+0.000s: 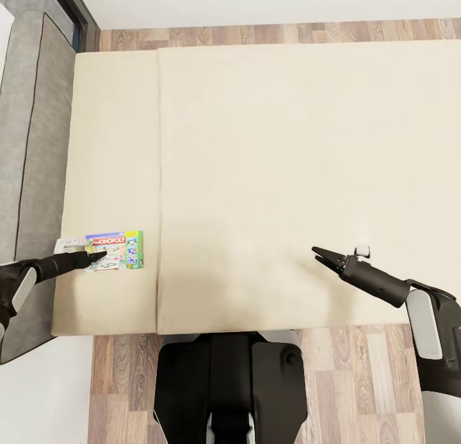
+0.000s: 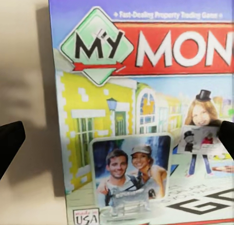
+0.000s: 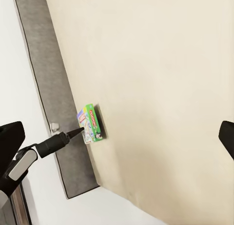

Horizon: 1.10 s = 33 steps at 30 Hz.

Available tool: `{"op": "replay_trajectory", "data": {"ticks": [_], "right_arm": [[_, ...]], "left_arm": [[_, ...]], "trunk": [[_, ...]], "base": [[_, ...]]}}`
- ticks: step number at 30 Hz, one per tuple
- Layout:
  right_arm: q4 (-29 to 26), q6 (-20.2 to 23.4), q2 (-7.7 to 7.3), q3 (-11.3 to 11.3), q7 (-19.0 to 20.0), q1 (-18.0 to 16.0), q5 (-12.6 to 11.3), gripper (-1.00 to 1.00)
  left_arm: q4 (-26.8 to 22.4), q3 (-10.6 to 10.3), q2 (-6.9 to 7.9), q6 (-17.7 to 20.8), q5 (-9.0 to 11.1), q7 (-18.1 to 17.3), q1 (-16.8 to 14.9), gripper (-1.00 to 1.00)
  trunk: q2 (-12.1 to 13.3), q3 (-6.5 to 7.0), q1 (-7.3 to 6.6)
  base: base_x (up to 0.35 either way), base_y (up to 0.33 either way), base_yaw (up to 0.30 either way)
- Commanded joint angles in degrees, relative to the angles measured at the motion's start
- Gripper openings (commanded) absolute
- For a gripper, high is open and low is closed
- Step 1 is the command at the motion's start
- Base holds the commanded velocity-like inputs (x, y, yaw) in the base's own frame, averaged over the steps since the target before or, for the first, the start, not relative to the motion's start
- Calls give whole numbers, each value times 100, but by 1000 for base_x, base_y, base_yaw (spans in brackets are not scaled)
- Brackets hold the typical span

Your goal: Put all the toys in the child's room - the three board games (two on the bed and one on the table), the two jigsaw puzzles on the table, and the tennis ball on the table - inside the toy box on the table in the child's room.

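Left gripper (image 1: 96, 257): we see its fingers spread wide, tips over the box lid.
Right gripper (image 1: 318, 253): jaws parted, empty, above the bed (image 1: 288, 175).
Board game (image 1: 115, 250): flat printed Monopoly carton lying on the bed's smooth cream mattress, near its grey side frame.

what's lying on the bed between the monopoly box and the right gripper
Nothing: in the head view, only bare cream mattress with one lengthwise seam separates the Monopoly box from the right gripper.
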Motion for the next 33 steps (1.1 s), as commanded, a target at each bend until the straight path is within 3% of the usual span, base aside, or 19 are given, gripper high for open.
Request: {"op": "replay_trajectory", "data": {"ticks": [1,33], "right_arm": [[-2,21,0,-6,35,-3,25,100],[-19,21,5,-3,35,-3,25,100]], "left_arm": [[1,6,-2,50,29,-20,0,100],[1,15,-20,85,37,-217,0,100]], "trunk": [[-8,-6,4],[-8,-6,4]], "base": [[0,0,0],[0,-27,0]]}}
